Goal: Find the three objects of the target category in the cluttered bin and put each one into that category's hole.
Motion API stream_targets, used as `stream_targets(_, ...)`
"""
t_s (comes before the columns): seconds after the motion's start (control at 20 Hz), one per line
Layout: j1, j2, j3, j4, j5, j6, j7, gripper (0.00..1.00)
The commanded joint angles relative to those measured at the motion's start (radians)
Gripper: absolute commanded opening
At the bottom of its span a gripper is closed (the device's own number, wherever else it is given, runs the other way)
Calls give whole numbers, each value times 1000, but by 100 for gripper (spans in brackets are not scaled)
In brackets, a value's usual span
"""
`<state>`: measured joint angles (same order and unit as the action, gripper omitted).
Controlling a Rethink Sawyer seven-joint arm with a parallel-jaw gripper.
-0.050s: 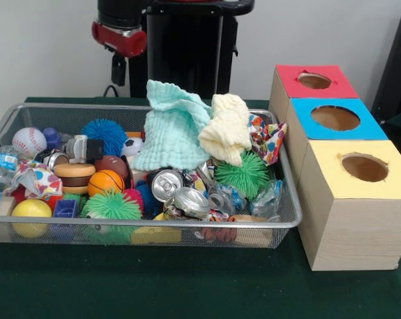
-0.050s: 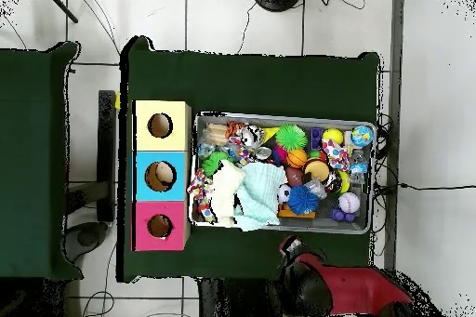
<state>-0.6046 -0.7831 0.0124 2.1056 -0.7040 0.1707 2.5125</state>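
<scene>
Front view puts the green worktop (image 1: 187,286) across the whole lower part of the frame, with the wire mesh bin (image 1: 153,229) filling the left and centre. To its right, a row of three wooden boxes runs from the upper right toward the lower right: a red-topped box (image 1: 313,83) at the upper end, a blue-topped box (image 1: 334,119) in the middle, and a yellow-topped box (image 1: 356,193) lowest in the frame, each with a round hole in its lid. The boxes touch one another and stand just beside the bin's right wall.

Inside the bin, a pale mint cloth (image 1: 173,126) and a cream cloth (image 1: 228,129) are heaped at the upper centre, side by side and touching. A polka-dot fabric scrap (image 1: 267,138) lies to their right. Below them sit a green spiky ball (image 1: 243,174) and two crushed silver cans (image 1: 180,193). On the left half lie a blue spiky ball (image 1: 104,136), a baseball (image 1: 28,141), a small basketball (image 1: 106,181), a yellow ball (image 1: 31,210) and a mini soccer ball (image 1: 132,147), all crowded together.

The red and black arm (image 1: 120,33) shows at the top centre of the front view, above the bin's upper rim. Its claw (image 1: 120,68) hangs as a dark tip just behind the bin; I cannot tell whether it is open or closed.
</scene>
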Motion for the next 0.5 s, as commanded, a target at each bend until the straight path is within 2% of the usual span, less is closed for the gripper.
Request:
stream_targets(0.05,163,-85,45,-25,7,176,-65,0)
stream_targets(0.2,170,-91,124,-62,-16,166,-139,0)
stream_targets(0.4,140,-65,195,-128,15,270,-224,0)
stream_targets(0.5,131,-54,216,-158,32,321,-236,0)
